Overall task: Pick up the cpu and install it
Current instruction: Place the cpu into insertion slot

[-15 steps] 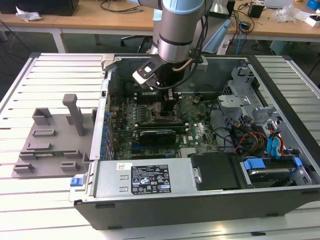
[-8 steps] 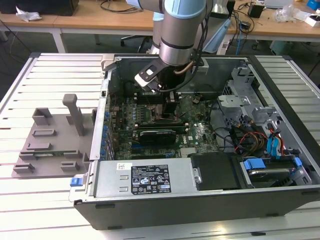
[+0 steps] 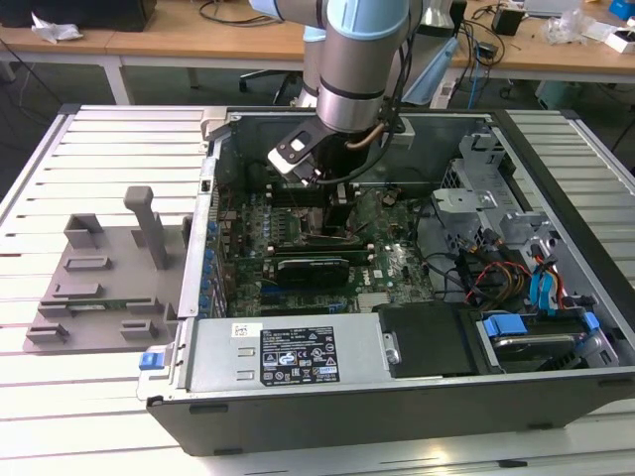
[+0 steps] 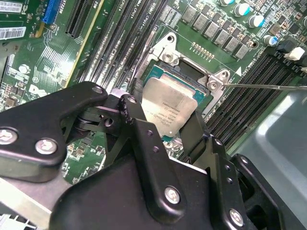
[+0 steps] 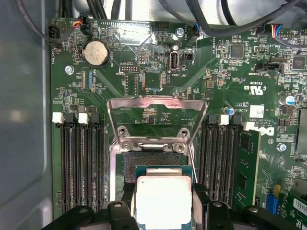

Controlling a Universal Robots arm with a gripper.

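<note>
**Inside the open case, chip over socket.** In the exterior view, left to right: a grey fixture (image 3: 94, 268) lay on the slatted table (image 3: 99, 149). Just beside it stood the open computer case (image 3: 397, 412). My arm (image 3: 362, 59) reached down through the middle of the case toward the green motherboard (image 3: 397, 268). Cables and blue-tabbed drive bays (image 3: 536, 342) crowded the end at the exterior view's right.

In the first wrist view, my gripper (image 5: 163, 203) pinched the cpu (image 5: 163, 201) by two opposite edges, silver top up, with black fingers (image 5: 200, 203) pressed to either side. The chip hung over the socket (image 5: 144, 163), whose metal load plate (image 5: 156, 103) stood lifted clear. Dark memory slots (image 5: 79, 163) flanked the socket on both sides. The chip covered only part of the socket, and a strip of dark contacts showed bare on the load plate's side. In the second wrist view the cpu (image 4: 170, 108) sat at a slight angle to the frame. I could not tell whether it touched the contacts.

By my reading, the pick-up was done and the installing was in hand. Seating the chip called for squaring it with the frame, levelling it, and a light descent with no sliding across the contacts.
</note>
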